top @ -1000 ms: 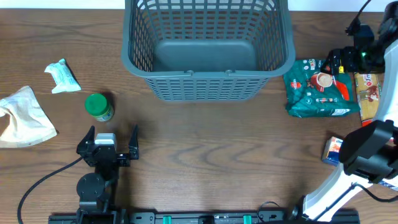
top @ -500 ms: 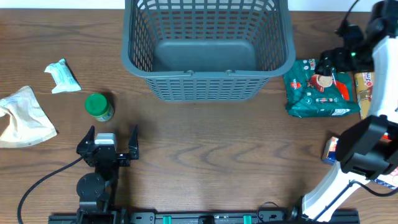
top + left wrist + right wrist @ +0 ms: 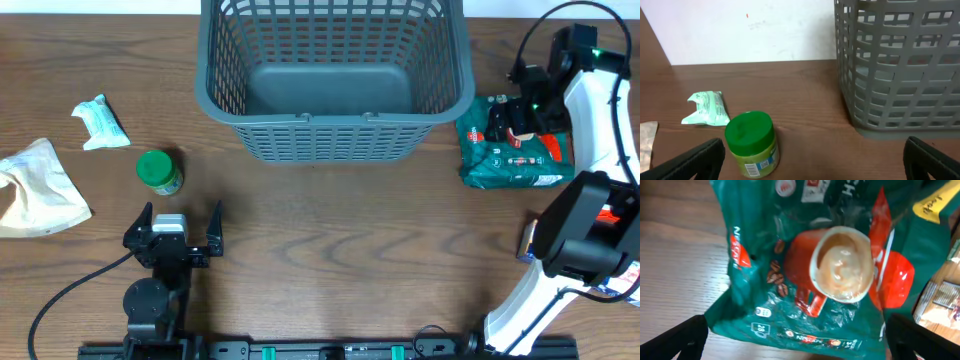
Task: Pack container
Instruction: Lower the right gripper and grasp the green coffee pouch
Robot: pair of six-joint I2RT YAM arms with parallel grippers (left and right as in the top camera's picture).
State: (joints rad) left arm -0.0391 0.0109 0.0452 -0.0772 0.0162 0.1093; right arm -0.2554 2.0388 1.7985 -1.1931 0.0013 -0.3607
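The large grey slotted basket (image 3: 335,80) stands at the back middle of the table; nothing shows inside it. It also shows in the left wrist view (image 3: 900,70). My right gripper (image 3: 515,118) is open above a green coffee-mix bag (image 3: 515,150) to the right of the basket; in the right wrist view the bag (image 3: 815,275) lies between the spread fingers. My left gripper (image 3: 175,228) is open and empty near the front left, just short of a green-lidded jar (image 3: 158,171), which also shows in the left wrist view (image 3: 751,144).
A small green-white packet (image 3: 102,122) and a crumpled beige bag (image 3: 38,188) lie at the left. A brown snack pack (image 3: 592,150) lies right of the coffee bag. A small blue box (image 3: 533,240) sits by the right arm's base.
My right gripper has moved down and slightly left over the green coffee bag. The left arm has not moved.
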